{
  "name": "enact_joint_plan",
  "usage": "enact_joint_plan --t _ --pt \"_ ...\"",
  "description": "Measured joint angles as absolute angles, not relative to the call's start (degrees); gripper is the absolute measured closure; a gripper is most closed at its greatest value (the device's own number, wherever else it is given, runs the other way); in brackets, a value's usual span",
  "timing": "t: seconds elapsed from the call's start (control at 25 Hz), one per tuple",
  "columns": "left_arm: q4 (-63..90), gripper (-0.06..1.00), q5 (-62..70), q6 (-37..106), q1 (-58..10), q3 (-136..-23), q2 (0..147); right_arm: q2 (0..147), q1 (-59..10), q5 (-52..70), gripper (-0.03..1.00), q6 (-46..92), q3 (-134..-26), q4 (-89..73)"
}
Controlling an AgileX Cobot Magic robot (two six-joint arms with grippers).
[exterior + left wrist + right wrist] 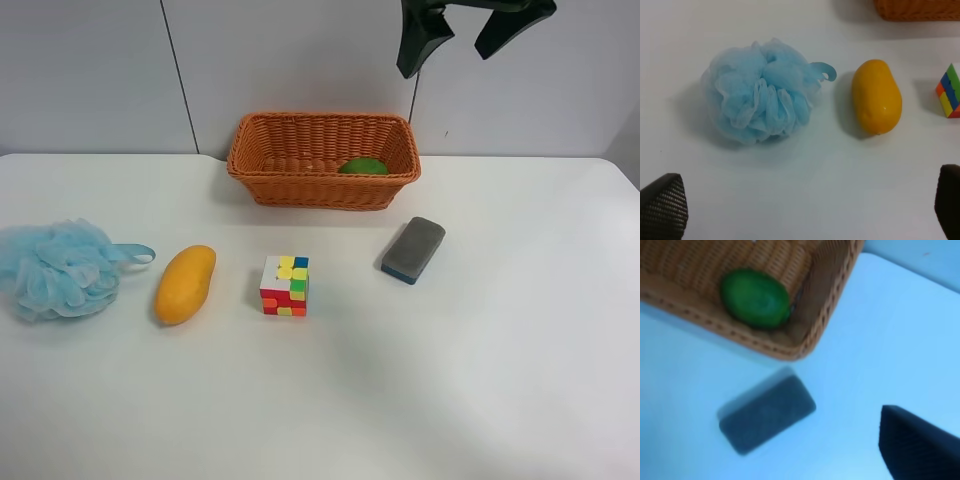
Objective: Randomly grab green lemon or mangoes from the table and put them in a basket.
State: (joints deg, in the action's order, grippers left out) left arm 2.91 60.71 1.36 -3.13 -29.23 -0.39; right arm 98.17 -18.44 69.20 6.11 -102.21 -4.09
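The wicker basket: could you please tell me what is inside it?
Only the green lemon shows, lying near one corner of the basket. Its near wall hides part of the floor.

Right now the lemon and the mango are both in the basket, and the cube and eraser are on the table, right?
Not quite: only the lemon is in the basket. The mango lies on the table, as the exterior high view shows, with the cube and eraser.

Dark, matte hardware
The left pincer (805, 210) had black, finely ribbed fingertips (662, 207); the right pincer (465, 25) looked blackish-green.
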Motion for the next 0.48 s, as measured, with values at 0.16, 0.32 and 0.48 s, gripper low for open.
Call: enact_joint_plan --t 0.16,0.32,0.48 --pt "2.91 -0.05 60.71 1.36 -3.13 -29.23 -0.39 89.74 -18.44 69.48 -0.03 6.11 -92.41 -4.09" --pt "2.85 -0.05 60.71 1.36 -3.13 -29.23 -0.39 78.55 -18.44 69.79 -0.03 5.41 -81.25 -4.04" --pt "2.86 -0.05 60.71 1.36 -3.13 -29.23 -0.39 67.99 -18.44 69.84 -0.03 3.35 -70.40 -4.04"
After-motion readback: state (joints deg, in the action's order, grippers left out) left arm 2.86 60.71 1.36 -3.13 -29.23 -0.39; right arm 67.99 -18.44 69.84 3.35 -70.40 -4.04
